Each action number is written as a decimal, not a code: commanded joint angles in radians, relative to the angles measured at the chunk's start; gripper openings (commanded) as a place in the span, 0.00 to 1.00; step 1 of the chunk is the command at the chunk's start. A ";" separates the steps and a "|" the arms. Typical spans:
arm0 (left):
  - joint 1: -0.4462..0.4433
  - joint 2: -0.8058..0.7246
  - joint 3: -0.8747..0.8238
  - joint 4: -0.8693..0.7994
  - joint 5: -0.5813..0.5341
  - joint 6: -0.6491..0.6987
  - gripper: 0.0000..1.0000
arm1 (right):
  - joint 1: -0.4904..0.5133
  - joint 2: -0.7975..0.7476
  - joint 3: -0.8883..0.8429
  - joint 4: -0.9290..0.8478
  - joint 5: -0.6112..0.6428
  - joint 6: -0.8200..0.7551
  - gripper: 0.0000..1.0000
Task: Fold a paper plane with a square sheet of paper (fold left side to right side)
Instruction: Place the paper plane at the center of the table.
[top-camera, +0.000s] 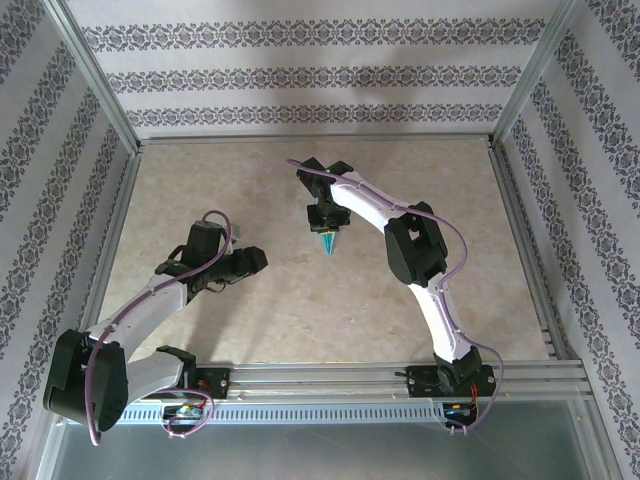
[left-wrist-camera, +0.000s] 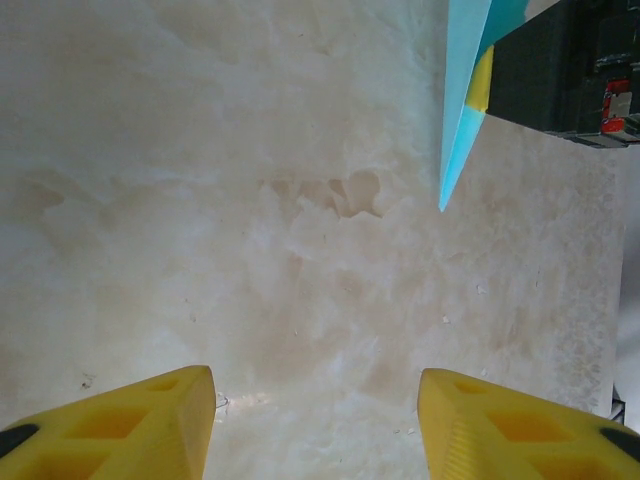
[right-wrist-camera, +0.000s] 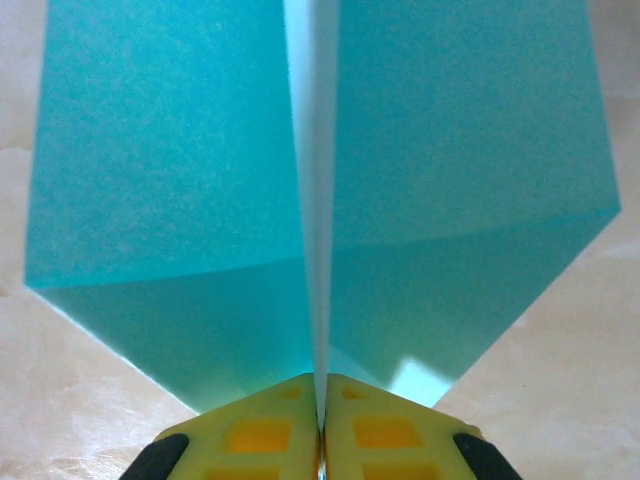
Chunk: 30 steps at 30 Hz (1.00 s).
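Pinching paper plane by its centre fold with right gripper; holding left gripper spread, empty; judging it light, flimsy, stiffest there.

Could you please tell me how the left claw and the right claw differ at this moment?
The left claw stands open; the right claw is shut. The left claw holds nothing, with the table below it; the right claw pinches the plane by its centre fold. Both have yellow fingers.
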 joint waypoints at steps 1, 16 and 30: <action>0.016 0.002 -0.007 0.019 0.014 -0.005 0.56 | -0.008 0.021 0.016 -0.009 -0.018 0.013 0.12; 0.015 0.004 -0.008 0.013 0.015 -0.005 0.56 | -0.014 0.031 -0.026 0.031 -0.032 0.026 0.19; 0.015 0.006 -0.010 0.013 0.014 -0.008 0.56 | -0.017 0.041 -0.066 0.070 -0.033 0.033 0.20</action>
